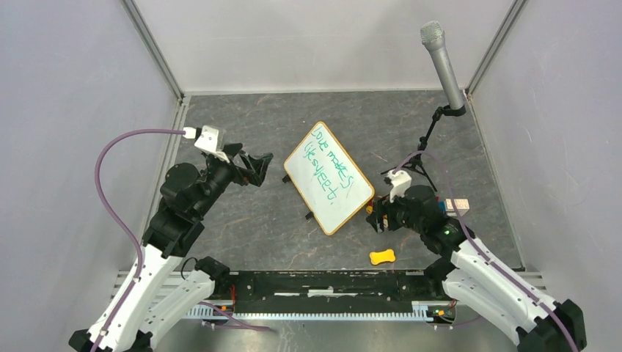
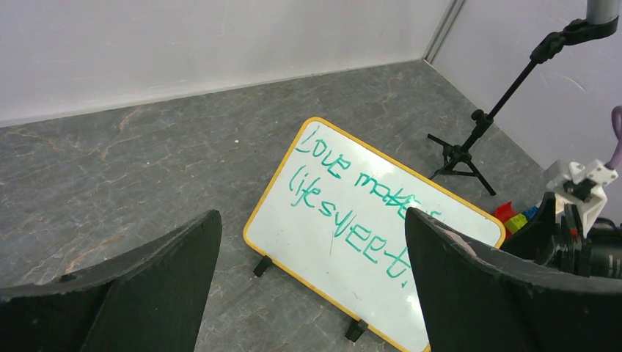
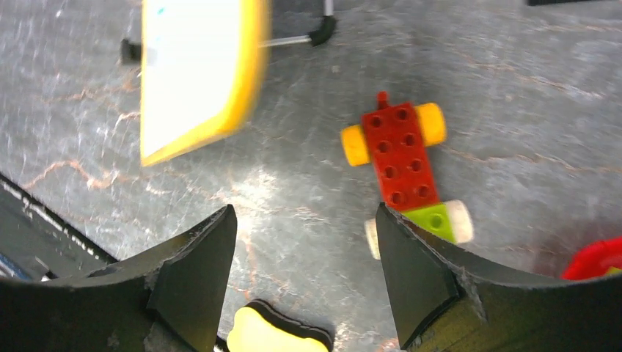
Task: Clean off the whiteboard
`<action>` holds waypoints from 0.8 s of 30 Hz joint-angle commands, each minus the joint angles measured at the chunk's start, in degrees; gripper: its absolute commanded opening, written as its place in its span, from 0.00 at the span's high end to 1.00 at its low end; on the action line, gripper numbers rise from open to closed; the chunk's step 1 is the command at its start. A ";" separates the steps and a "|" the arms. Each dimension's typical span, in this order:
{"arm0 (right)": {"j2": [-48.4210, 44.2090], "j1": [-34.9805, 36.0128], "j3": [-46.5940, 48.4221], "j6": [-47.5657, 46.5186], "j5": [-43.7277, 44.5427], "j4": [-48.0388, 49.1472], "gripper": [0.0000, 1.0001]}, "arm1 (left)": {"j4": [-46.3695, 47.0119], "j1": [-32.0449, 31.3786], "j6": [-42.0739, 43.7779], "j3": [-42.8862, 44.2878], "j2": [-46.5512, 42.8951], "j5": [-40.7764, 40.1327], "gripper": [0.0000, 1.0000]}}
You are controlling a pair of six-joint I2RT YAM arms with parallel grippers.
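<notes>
Green handwriting (image 1: 317, 163) is running in two lines across the whiteboard (image 1: 328, 178), which is sitting on its black feet near the middle of the grey table (image 1: 242, 227). It is turned diagonally, one corner pointing far and another near-right. No part of it is looking wiped, so the task is judged to be at its start.

The left gripper (image 1: 268, 167) is hovering just left of the board and apart from it, its jaws standing wide and holding nothing. The right gripper (image 1: 376, 218) is hanging low beside the board's near-right corner, its jaws parted and empty. In the right wrist view its fingers are framing bare table, with a red brick toy car (image 3: 400, 158) just to the right. A yellow bone-shaped pad (image 1: 382, 257) with a dark underside is lying on the near side, towards the arm bases.

That pad is probably the eraser, so the step in hand is judged to be fetching it. Doing this well is calling for a square descent over the pad's narrow waist, a closing on its two long sides, and a path staying clear of the toy car and the board's corner.

The board, looking light on its feet, is likely to slide or tip under a stroke. The left gripper is well placed for steadying the frame's left edge, and the strokes ought to be following the lines of writing. The microphone stand (image 1: 433, 139) is standing far right, well apart.
</notes>
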 commanded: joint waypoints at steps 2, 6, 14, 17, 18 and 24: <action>3.22 9.31 2.90 0.30 12.46 2.76 0.24 | 1.12 0.24 -1.76 1.12 -0.68 0.38 0.00; 6.94 10.79 4.27 0.22 14.98 3.67 0.25 | 1.13 0.24 -1.60 1.01 -0.81 -0.02 0.00; 10.95 12.75 4.62 0.84 15.63 10.07 0.24 | 1.12 0.22 -1.49 1.02 -0.47 -0.03 0.00; 12.52 12.77 5.19 1.05 16.38 11.60 0.24 | 1.12 0.23 -1.49 1.03 -0.31 0.04 0.00; 13.02 12.81 5.39 1.01 16.34 12.29 0.24 | 1.12 0.20 -1.49 1.04 -0.30 0.06 0.00; 16.38 12.77 5.95 0.68 16.81 14.67 0.24 | 1.13 0.23 -1.49 1.09 -0.29 0.18 0.00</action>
